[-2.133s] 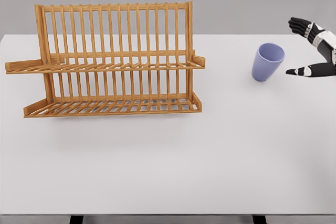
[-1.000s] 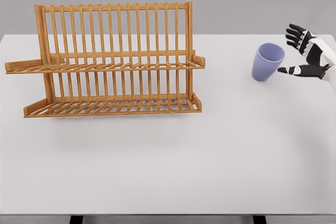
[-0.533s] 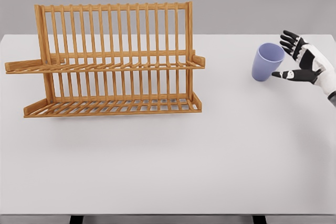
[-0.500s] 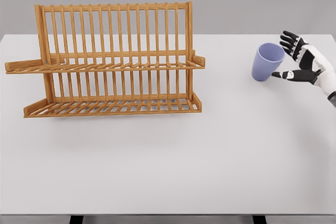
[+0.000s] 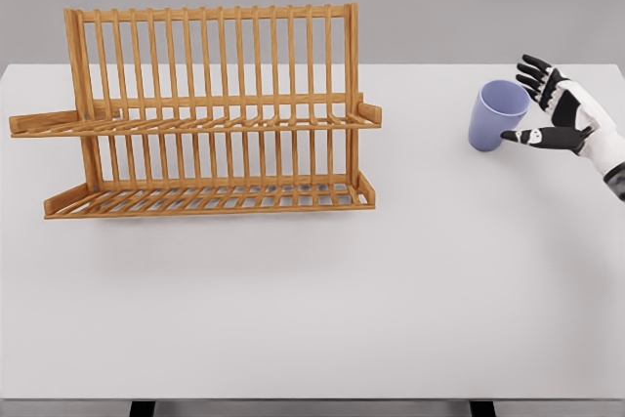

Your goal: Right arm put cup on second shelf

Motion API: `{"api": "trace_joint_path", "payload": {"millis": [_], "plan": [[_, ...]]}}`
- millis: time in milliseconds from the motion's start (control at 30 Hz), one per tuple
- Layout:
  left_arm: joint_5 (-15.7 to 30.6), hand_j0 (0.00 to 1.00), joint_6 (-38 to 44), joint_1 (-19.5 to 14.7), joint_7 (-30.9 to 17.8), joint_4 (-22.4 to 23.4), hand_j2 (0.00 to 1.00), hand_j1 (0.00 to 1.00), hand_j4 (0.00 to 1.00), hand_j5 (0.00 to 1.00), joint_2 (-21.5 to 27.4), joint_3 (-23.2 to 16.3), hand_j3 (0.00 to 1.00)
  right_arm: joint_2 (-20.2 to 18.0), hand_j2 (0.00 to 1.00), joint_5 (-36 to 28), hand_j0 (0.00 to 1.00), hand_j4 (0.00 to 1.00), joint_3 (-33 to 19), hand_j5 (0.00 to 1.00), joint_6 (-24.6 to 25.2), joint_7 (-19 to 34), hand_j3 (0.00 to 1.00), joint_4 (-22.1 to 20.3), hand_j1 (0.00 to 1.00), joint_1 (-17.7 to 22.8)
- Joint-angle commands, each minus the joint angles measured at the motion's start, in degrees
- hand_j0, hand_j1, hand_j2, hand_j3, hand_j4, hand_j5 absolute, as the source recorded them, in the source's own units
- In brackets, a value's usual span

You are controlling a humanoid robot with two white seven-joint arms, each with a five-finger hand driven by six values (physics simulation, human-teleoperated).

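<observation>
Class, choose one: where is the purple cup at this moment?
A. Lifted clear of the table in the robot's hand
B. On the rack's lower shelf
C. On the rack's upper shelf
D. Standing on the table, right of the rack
D: the cup stands on the table, well right of the wooden rack, with the open right hand beside it, not yet grasping.

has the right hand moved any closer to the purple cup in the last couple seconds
Yes. The right hand has shifted left toward the cup, which stands in the same spot on the table; its fingers are spread beside it.
</observation>
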Motion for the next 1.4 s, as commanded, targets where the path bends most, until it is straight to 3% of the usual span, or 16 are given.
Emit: {"api": "trace_joint_path", "payload": {"millis": [0, 1367], "plan": [[-0.02, 1.0, 0.02, 0.0, -0.02, 0.02, 1.0, 1.0, 1.0, 1.0, 0.0, -0.01, 1.0, 0.25, 1.0, -0.34, 1.0, 1.0, 0.01, 1.0, 0.03, 0.0, 1.0, 0.0, 1.0, 0.09], [-0.02, 1.0, 0.02, 0.0, -0.02, 0.02, 1.0, 1.0, 1.0, 1.0, 0.0, -0.01, 1.0, 2.54, 1.0, 1.6, 1.0, 1.0, 0.01, 1.0, 0.29, 0.0, 1.0, 2.29, 1.0, -1.32]]}}
